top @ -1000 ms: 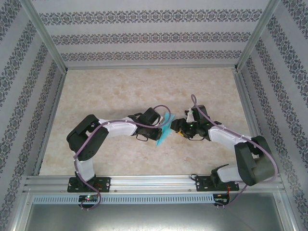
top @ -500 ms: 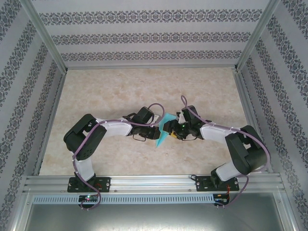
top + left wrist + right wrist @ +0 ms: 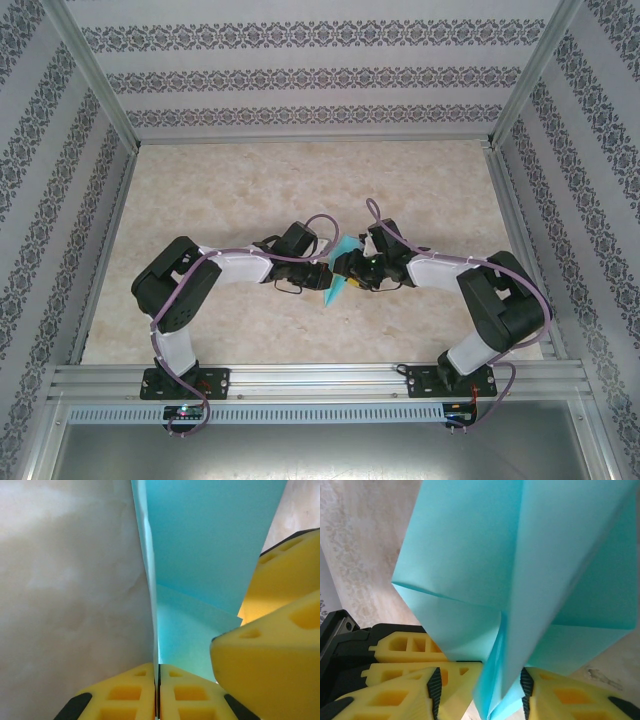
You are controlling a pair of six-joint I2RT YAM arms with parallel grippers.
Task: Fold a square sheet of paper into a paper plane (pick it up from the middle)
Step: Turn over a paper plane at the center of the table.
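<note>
Wallpapered walls [image 3: 320,80] with a grey floral stripe box in the whole rig, and the marbled beige tabletop [image 3: 300,180] has plenty of bare space. Both arms are bent inward so they meet roughly in the middle. The left arm [image 3: 230,268] comes in from the left and the right arm [image 3: 470,280] from the right, wrists nearly nose to nose.

The left gripper [image 3: 157,690] has its yellow jaws pressed flat together on an edge of the paper plane [image 3: 210,555], so that one's got a firm pinch. The right gripper [image 3: 480,700] has its jaws partway apart, straddling the lower fold of the plane, with a visible gap on one side.

The turquoise plane itself rests on the tabletop between the two grippers. It's half-folded, with creases and layered flaps showing and a pointed tip poking toward the near edge.
</note>
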